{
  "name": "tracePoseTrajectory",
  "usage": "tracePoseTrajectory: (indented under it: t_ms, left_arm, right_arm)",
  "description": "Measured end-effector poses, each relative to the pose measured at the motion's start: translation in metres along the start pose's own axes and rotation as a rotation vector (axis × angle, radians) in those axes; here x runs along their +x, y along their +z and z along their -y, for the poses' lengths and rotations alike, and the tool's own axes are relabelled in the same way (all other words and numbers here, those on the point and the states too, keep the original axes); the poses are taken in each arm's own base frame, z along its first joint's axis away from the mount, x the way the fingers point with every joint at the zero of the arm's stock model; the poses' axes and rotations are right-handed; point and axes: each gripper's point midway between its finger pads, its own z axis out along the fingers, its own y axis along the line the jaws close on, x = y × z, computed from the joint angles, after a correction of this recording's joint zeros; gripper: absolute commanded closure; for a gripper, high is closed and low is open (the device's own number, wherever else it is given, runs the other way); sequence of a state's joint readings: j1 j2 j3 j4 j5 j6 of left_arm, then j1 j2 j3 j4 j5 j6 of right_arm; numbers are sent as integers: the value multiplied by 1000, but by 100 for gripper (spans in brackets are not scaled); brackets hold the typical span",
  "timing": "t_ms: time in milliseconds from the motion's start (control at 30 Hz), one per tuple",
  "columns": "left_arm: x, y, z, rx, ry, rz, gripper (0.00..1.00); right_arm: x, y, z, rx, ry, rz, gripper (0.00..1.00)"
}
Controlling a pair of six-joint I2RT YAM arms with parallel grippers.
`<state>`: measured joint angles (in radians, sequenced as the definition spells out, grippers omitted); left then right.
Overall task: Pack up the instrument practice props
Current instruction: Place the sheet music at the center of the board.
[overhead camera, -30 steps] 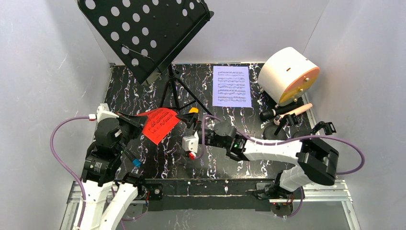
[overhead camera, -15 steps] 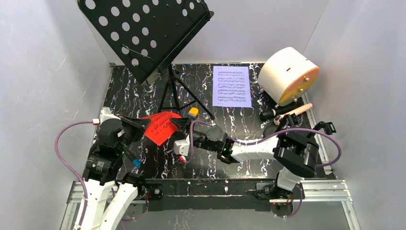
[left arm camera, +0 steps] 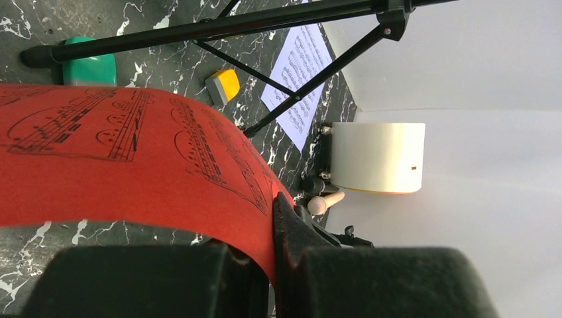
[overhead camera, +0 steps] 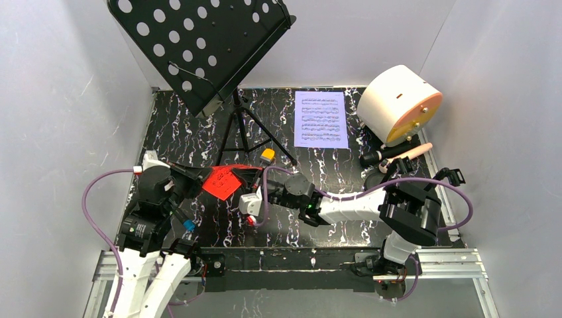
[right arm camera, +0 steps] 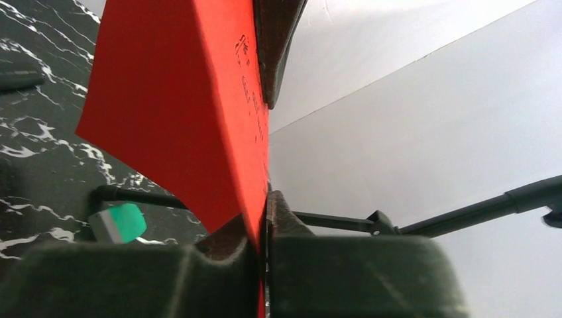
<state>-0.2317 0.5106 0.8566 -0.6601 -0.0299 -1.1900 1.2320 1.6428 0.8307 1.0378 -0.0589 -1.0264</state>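
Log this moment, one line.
left fingers: shut on red music sheet | right fingers: shut on same sheet | sheet: bowed between them | white music sheet: untouched

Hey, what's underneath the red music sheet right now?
Black marbled table shows beneath the bowed red sheet in the left wrist view. From above, the sheet covers whatever else lies under it.

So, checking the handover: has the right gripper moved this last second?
Yes: the right gripper shifted left, away from the small orange-topped block, onto the red music sheet.

Bowed red sheet (overhead camera: 222, 180), flat white sheet (overhead camera: 321, 119), upright rack (overhead camera: 199, 46), microphones (overhead camera: 395, 154) lying
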Motion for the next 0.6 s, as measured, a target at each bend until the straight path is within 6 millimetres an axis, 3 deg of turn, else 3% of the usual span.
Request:
tracePoseTrajectory:
  t_ms: [167, 300, 433, 600]
  left_arm:
    - [1, -1, 0, 7, 20, -5, 90]
    - [0, -1, 0, 13, 71, -2, 73]
    - [-6, -2, -1, 16, 155, 24, 56]
    - [-25, -10, 13, 57, 309, 107, 41]
  right_arm:
    - [4, -2, -9, -39, 6, -21, 99]
    - [3, -10, -10, -94, 16, -56, 99]
    - [-3, -25, -1, -142, 27, -94, 99]
    - [-11, -49, 21, -182, 49, -172, 99]
